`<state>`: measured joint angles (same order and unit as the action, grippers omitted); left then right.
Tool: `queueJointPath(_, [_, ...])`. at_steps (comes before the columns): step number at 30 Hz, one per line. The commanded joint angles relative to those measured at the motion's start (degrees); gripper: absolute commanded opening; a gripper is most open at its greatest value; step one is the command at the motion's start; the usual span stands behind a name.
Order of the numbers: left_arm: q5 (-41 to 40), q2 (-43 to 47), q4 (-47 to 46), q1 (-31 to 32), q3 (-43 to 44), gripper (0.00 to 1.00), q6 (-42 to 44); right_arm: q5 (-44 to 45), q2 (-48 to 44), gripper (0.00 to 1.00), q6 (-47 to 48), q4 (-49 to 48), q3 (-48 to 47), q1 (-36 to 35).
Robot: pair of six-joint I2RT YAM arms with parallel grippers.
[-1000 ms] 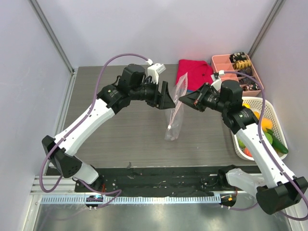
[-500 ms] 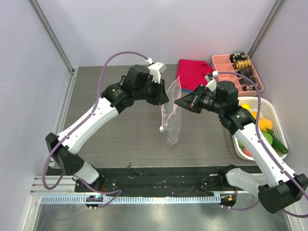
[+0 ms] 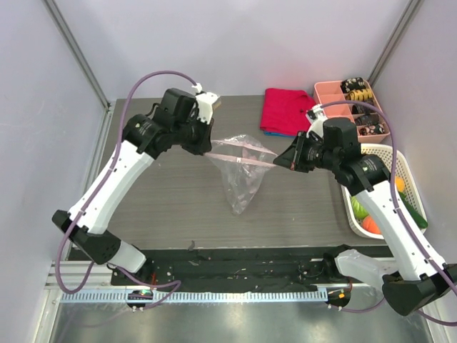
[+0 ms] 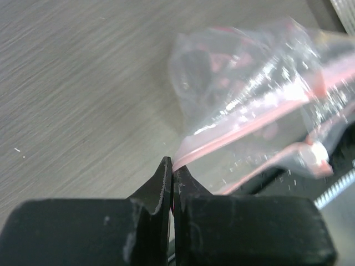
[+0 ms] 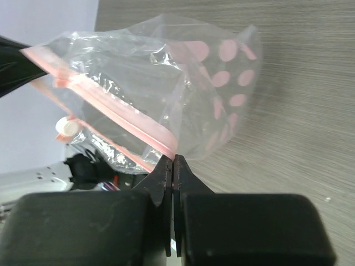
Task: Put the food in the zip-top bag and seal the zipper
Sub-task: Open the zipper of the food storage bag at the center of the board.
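Note:
The zip-top bag [image 3: 239,177], clear with pink dots, hangs above the table, stretched between my two grippers. My left gripper [image 3: 207,151] is shut on the left end of the zipper [image 3: 243,158], the pink strip along the mouth. My right gripper [image 3: 278,163] is shut on its right end. In the left wrist view the gripper [image 4: 173,166] pinches the strip [image 4: 244,124] of the bag [image 4: 249,88]. The right wrist view shows that gripper [image 5: 173,159] clamped on the strip [image 5: 122,113], the bag [image 5: 188,77] beyond it. The food [image 3: 370,224] lies in the basket at right.
A white basket [image 3: 412,171] stands at the table's right edge under my right arm. A folded red cloth [image 3: 288,111] and a pink compartment tray [image 3: 335,100] with small parts sit at the back right. Walls close in left, right and behind.
My left gripper has shut on the bag's mouth and pulled left. The bag, earlier hanging narrow from the right gripper, is now stretched wide between both.

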<state>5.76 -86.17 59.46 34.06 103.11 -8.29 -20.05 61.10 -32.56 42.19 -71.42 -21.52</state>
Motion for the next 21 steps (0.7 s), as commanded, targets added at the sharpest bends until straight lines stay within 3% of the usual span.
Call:
queueJointPath(1, [-0.4, 3.73, 12.6, 0.47, 3.77, 0.0, 7.68, 6.16, 0.5, 0.01, 12.16, 10.45, -1.89, 1.04])
queueJointPath(7, [3.46, 0.58, 6.91, 4.17, -1.24, 0.0, 5.49, 2.22, 2.79, 0.01, 20.58, 3.7, 5.67, 1.13])
queueJointPath(14, [6.72, -8.21, -1.89, 6.1, -1.33, 0.0, -1.1, 3.45, 2.89, 0.01, 29.74, 5.44, 7.44, 6.13])
queueJointPath(15, [6.81, -8.92, -2.33, 6.19, -1.07, 0.0, -1.81, 1.79, 2.54, 0.06, 30.27, 6.92, 6.48, 7.27])
queueJointPath(16, [6.81, -9.62, -2.51, 6.1, -0.72, 0.0, -2.51, 0.73, 2.18, 0.21, 31.92, 7.98, 5.86, 9.72])
queueJointPath(19, [7.07, -11.91, -2.86, 6.1, 1.12, 0.0, -3.13, -3.31, 1.13, 0.47, 35.45, 11.67, 2.43, 14.11])
queueJointPath(21, [7.69, -13.14, -2.77, 6.19, 2.35, 0.0, -3.31, -3.94, 0.6, 0.56, 37.65, 13.95, 0.24, 15.1])
